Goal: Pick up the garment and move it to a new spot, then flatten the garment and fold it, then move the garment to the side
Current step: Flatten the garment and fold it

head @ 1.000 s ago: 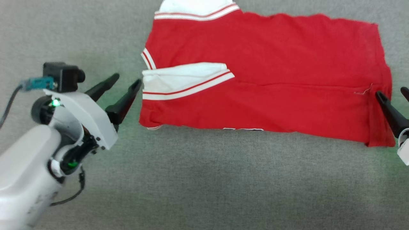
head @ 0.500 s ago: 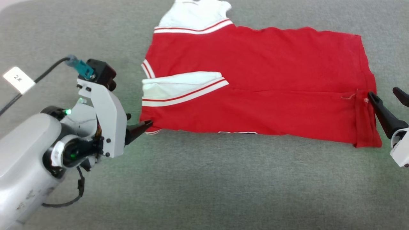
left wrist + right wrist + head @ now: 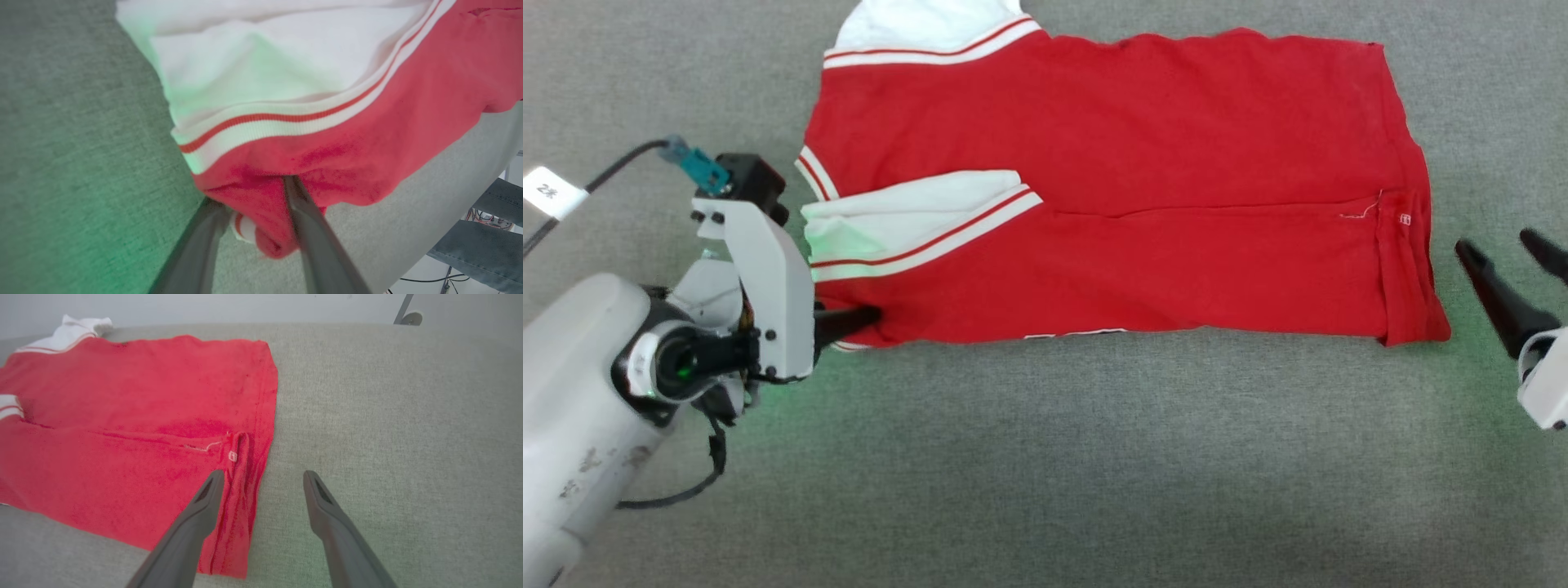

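The garment [image 3: 1111, 163] lies half-folded on the desk [image 3: 1045, 457], my left end effector [image 3: 250, 192] straddling its near corner, whether gripping I cannot tell, my right end effector [image 3: 263, 473] wide and empty beside the hem; pinching one layer only could spill the fold.

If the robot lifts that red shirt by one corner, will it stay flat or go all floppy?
Probably floppy: the garment lies in soft folds, and its corner bunches between the left hand's fingers. Lifted by one corner, it would likely droop and come unfolded. It looks thin, so probably light.
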`<state>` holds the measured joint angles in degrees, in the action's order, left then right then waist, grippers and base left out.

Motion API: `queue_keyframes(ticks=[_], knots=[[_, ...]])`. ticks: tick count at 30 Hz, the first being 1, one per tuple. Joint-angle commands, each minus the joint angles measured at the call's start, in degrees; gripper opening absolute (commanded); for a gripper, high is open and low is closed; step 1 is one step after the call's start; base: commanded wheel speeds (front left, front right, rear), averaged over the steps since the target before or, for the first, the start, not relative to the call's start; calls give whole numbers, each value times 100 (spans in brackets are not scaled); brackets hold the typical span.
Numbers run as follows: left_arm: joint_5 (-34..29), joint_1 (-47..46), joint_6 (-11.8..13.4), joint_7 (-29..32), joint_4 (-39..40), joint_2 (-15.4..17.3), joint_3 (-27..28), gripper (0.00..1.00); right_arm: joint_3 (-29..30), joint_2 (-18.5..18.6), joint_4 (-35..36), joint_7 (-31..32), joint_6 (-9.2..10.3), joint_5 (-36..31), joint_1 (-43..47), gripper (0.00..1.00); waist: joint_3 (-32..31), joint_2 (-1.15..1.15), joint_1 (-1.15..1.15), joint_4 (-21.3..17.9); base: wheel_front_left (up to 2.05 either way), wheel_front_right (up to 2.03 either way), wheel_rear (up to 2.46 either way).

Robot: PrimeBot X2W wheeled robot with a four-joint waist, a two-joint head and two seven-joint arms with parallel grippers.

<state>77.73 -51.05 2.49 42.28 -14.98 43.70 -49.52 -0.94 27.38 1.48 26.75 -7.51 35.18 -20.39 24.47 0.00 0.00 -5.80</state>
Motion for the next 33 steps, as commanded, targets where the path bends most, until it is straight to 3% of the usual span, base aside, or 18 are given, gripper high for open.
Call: queue_keyframes(ticks=[1, 7, 15, 17, 18, 26, 33], knots=[[-21, 192, -78, -2, -10, -271, -195, 0, -114, 104, -2, 180, 4, 25, 82, 100, 28, 0, 0, -16, 0, 0, 0], [-28, 112, -152, -75, 54, -279, -131, 0, -663, 594, 72, 1388, 4, 125, -83, 100, 102, 0, 0, 64, 0, 0, 0], [-66, 59, -202, -158, 144, -408, -129, 0, -1111, 716, -356, 2286, 4, 19, -573, 100, 273, 0, 0, 250, 0, 0, 0], [-85, 55, -228, -181, 122, -430, -139, 0, -1215, 733, -472, 2393, 5, 56, -614, 24, 294, 0, 0, 307, 0, 0, 0], [-80, 56, -233, -208, 108, -440, -122, 0, -1219, 735, -512, 2404, 5, 88, -635, 0, 301, 0, 0, 323, 0, 0, 0], [-20, 226, -391, -494, 95, -411, -1, 0, -1109, 866, -391, 2289, 4, 269, -522, 0, 104, 0, 0, 409, 0, 0, 0], [21, 726, -407, -790, 896, 44, 81, 0, -749, 1177, 133, 2294, 4, 466, 153, 0, -193, 0, 0, 535, 0, 0, 0]])
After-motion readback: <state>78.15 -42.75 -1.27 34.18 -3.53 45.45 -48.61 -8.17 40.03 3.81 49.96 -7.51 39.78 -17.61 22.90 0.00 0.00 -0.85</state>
